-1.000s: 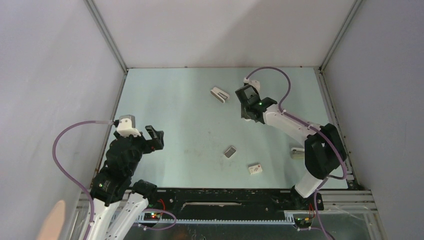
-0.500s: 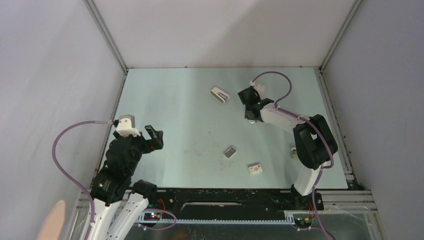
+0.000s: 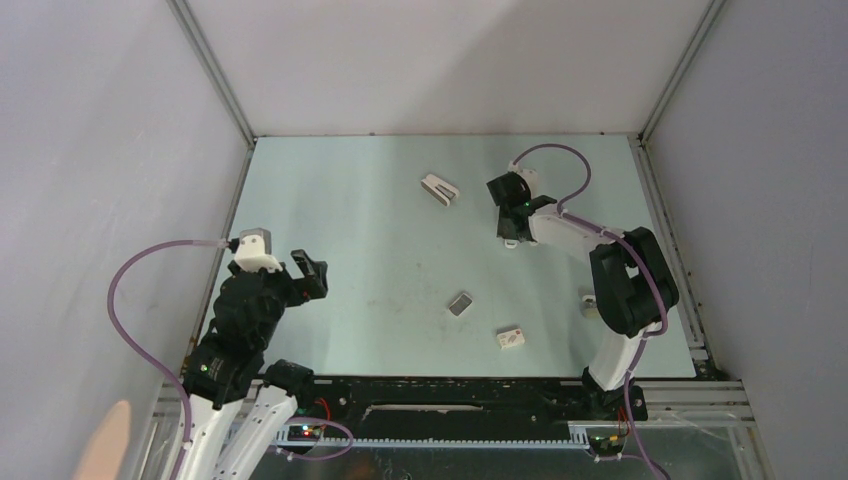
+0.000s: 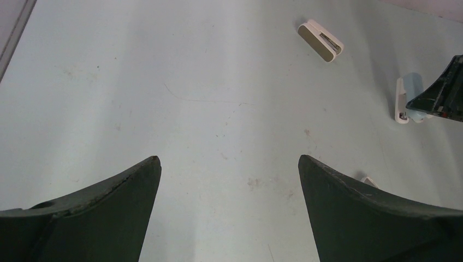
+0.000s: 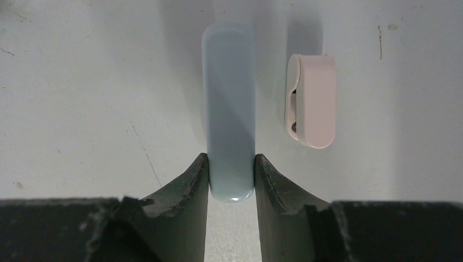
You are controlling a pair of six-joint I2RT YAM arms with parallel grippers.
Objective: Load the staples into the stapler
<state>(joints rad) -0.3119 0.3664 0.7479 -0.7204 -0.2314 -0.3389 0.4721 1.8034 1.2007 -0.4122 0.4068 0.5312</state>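
Observation:
The stapler (image 5: 229, 109), slim and pale grey-green, lies on the table between my right gripper's (image 5: 231, 164) fingers, which are shut on its near end. A white rounded piece (image 5: 310, 101) lies just right of it. In the top view the right gripper (image 3: 508, 228) is at the far centre-right, pointing down at the table. The stapler also shows at the right edge of the left wrist view (image 4: 413, 90). The staples (image 3: 460, 303), a small grey block, lie near the table's middle front. My left gripper (image 3: 310, 275) is open and empty at the near left (image 4: 229, 161).
A white wedge-shaped stapler (image 3: 439, 188) lies at the far middle and shows in the left wrist view (image 4: 321, 41). A small white box with a red mark (image 3: 511, 338) sits near the front. Another pale stapler (image 3: 590, 303) is partly hidden by the right arm.
My right gripper has shifted a little right and lower over the stapler, and its elbow has folded inward. The left arm has not moved.

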